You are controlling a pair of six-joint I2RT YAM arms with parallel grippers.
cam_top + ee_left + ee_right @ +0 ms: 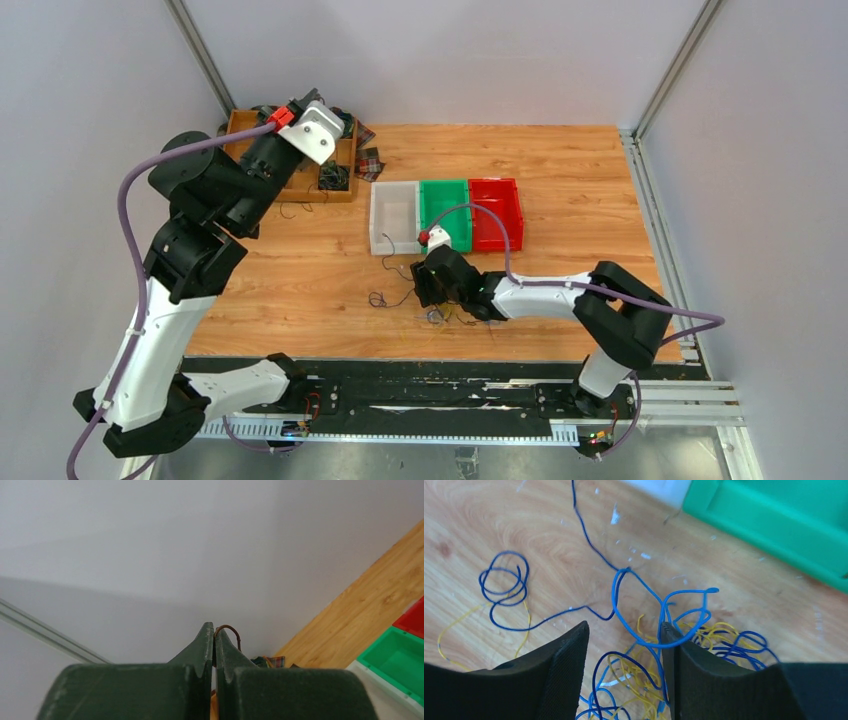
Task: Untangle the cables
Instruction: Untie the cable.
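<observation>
A tangle of blue and yellow cables [440, 315] lies on the wooden table in front of the bins. My right gripper [432, 290] is open and hangs low over it. In the right wrist view its jaws [624, 627] straddle yellow strands [639, 672], and a light blue loop [639, 640] lies against the right finger [704, 680]. A dark blue coil [504, 575] lies to the left. My left gripper [320, 125] is raised over the wooden tray [300, 190] at the back left. It [215, 630] is shut on a thin brown cable [228, 626] that arcs over the right fingertip.
White [393, 215], green [445, 205] and red [497, 210] bins stand side by side mid-table. The green bin's wall [774, 520] is just beyond the tangle. More dark wires lie in the tray, with plaid fabric pieces [370, 163] beside it. Grey walls enclose the table.
</observation>
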